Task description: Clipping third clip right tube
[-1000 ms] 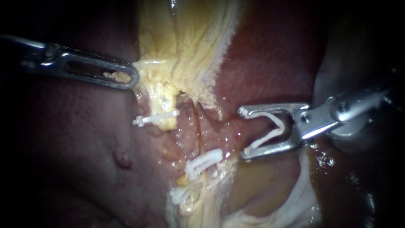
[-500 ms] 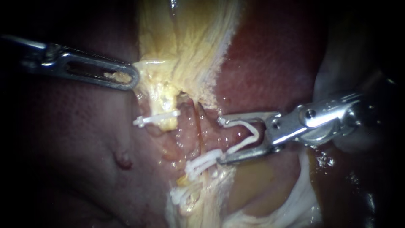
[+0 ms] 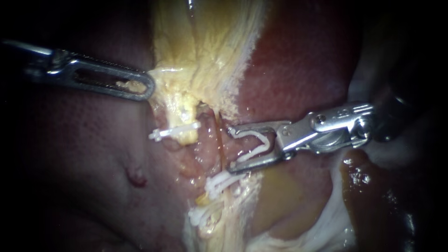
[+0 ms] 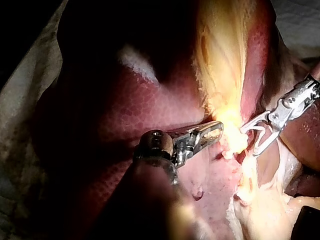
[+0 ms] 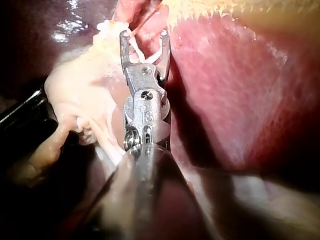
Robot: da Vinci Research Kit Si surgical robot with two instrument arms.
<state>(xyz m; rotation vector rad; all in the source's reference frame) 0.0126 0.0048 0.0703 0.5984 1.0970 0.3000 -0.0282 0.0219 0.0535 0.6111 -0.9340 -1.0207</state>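
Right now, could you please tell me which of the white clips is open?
The V-shaped clip carried by the right instrument, its legs apart. The upper clip, middle clip and lowest clip are all clamped shut.

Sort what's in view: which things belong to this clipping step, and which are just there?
In the job: right instrument; open clip it carries; right tube; upper set clip; lower set clip.
Just there: left instrument holding yellow tissue; clip on the left tube; liver.
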